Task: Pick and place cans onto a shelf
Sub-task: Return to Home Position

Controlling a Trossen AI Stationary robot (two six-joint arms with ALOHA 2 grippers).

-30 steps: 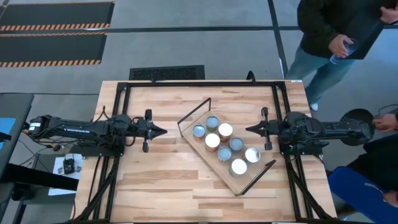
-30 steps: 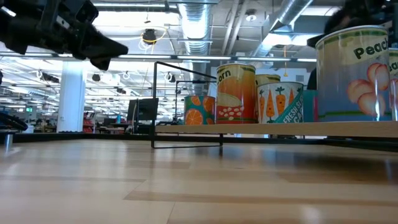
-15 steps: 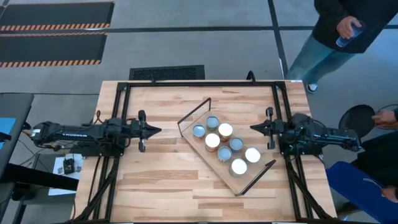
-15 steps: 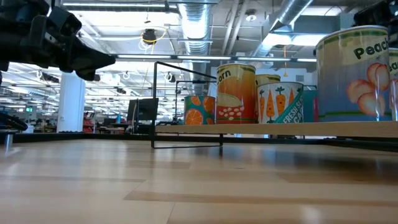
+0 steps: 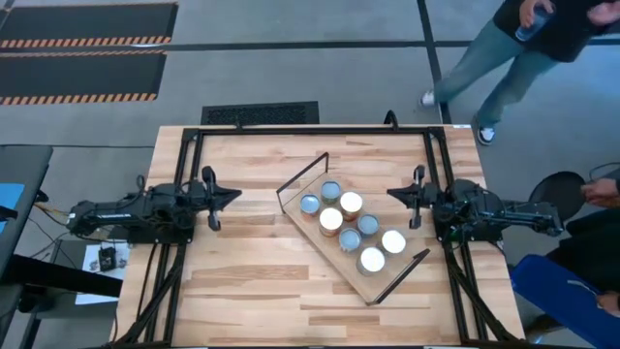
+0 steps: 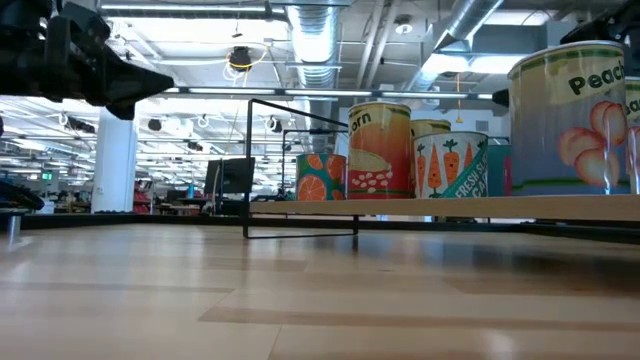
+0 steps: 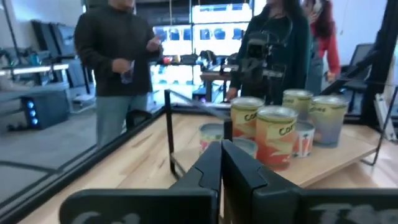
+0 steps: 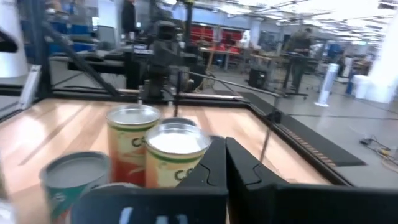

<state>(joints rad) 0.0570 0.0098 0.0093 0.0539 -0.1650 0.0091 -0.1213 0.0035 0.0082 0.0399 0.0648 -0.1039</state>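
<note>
The cans (image 5: 330, 220) stand close together on the shelf (image 5: 315, 176), slanted across the table's (image 5: 242, 281) middle. The left claw (image 5: 232, 194) (fingers pressed together) hangs toward the left edge. The right claw (image 5: 392, 195), closed too, hangs toward the right edge.

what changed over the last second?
The left gripper drew back toward its own side of the table, away from the shelf, shut and holding nothing. The right gripper barely shifted and is also shut. The person beyond the table walked on. The eight cans stayed put on the shelf.
</note>
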